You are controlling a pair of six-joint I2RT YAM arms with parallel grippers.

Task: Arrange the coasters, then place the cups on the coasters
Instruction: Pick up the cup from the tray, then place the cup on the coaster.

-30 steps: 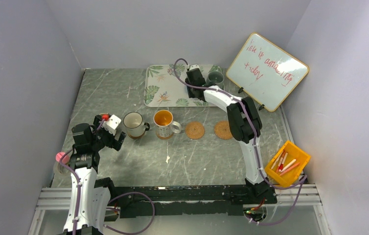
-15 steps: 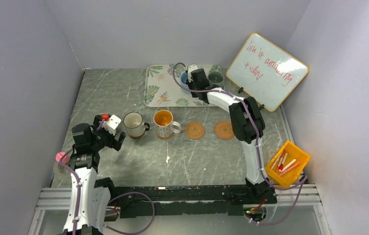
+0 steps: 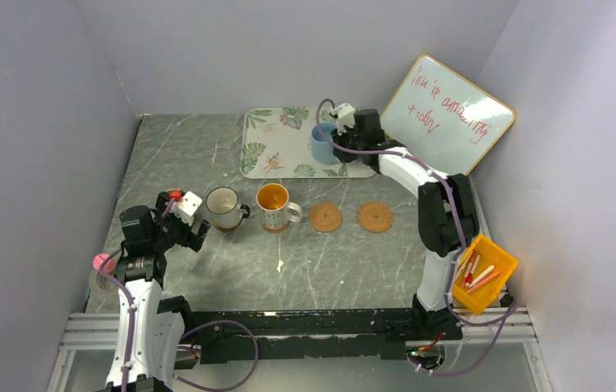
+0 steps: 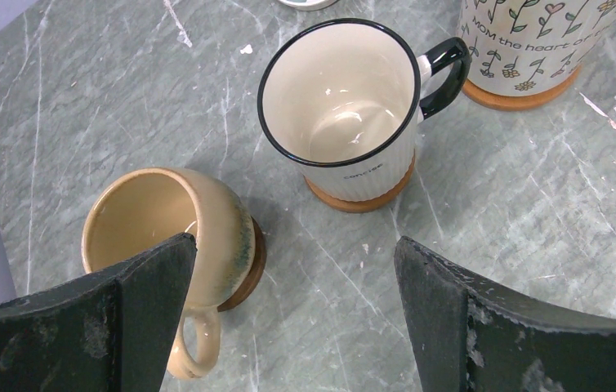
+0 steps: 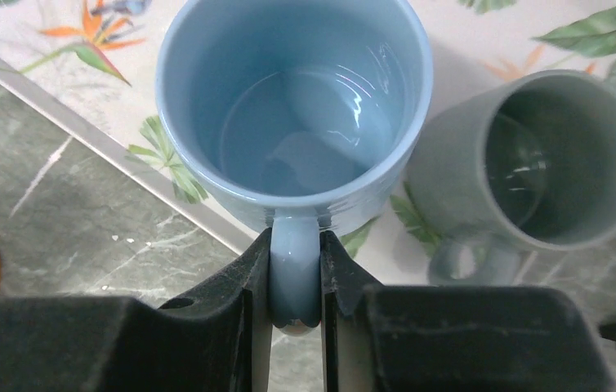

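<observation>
While the light blue mug [image 5: 296, 106] is over the leaf-print tray [image 3: 268, 147], the right gripper [image 5: 295, 245] has its fingers clamped on the mug's handle; whether the base is clear of the tray cannot be told. Five coasters lie in a row across the desk [image 3: 329, 261], so the arranging step appears done. Three carry cups: the tan mug [image 4: 170, 229] on a dark coaster [image 4: 252, 255], the white mug with dark rim [image 4: 341, 98] on a smooth brown coaster [image 4: 362, 200], and the patterned mug [image 3: 274, 204] with orange inside on a third. The inner woven coaster [image 3: 325, 217] and the outer woven coaster [image 3: 375, 216] are bare, so two placements are left. The grey-green mug [image 5: 533, 163] stands on the tray just beside the blue one, seemingly touching it, and may be nudged. The left gripper [image 4: 292, 269] hovers above the tan and white mugs, fingers wide apart and empty. A whiteboard [image 3: 448, 114] leans close behind the right arm. A yellow bin [image 3: 480, 273] of markers sits well apart from the row.
</observation>
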